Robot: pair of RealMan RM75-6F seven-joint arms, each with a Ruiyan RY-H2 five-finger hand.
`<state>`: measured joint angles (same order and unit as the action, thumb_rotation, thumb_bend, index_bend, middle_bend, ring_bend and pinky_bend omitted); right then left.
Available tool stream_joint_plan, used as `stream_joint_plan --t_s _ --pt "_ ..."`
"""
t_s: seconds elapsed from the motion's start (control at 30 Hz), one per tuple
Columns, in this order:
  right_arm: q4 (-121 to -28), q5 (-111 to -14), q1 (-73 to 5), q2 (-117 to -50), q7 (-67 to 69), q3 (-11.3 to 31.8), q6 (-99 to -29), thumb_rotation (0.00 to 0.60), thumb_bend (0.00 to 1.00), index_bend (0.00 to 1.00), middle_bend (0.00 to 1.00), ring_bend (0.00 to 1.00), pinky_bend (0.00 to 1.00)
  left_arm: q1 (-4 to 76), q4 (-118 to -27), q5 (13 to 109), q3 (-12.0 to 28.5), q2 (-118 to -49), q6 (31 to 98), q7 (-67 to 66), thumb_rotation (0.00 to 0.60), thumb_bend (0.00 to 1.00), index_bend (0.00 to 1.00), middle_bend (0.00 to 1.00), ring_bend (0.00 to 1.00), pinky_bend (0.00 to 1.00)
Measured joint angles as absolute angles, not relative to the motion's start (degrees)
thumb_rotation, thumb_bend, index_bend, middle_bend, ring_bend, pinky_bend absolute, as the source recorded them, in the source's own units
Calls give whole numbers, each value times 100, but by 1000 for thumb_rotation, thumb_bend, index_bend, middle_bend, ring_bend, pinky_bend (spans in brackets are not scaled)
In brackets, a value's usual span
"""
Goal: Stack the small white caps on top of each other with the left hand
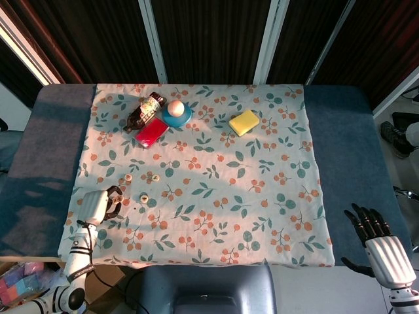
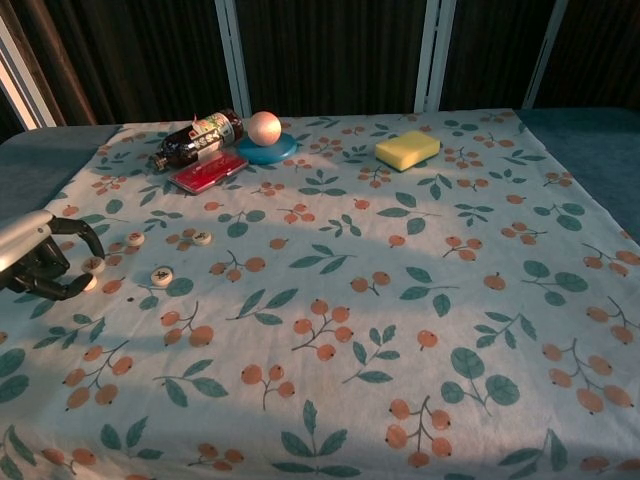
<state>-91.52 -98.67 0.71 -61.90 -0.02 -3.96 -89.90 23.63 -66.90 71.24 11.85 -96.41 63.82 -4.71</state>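
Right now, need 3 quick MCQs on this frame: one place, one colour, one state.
1. Where is the left hand?
A. far edge, by the bottle
B. table's left edge, next to the white caps
C. over the sponge

2. What colour is the sponge?
A. yellow
B. red
C. blue

3. How does the bottle sit?
A. upright
B. lying on its side
C. held in the right hand

Answers: 1 B, fingers curl beside the caps at the cloth's left side. 2 A, plainly yellow in both views. 3 B, it lies flat by the red case; the right hand hangs off the cloth.
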Motion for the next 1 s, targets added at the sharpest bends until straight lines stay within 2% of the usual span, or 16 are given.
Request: stream_joint_plan --t_s 0.47,1.0 --pt "-9154 -9864 73 -6190 6 -394 -8996 600 176 0 0 0 0 2447 -6473 6940 1140 -9706 6269 -564 600 431 459 1000 1000 1000" --pt "-9176 -9841 65 -6201 -39 -384 -8968 600 176 0 0 0 0 2495 -6410 6835 1131 -9631 6191 -547 600 431 459 1000 1000 1000"
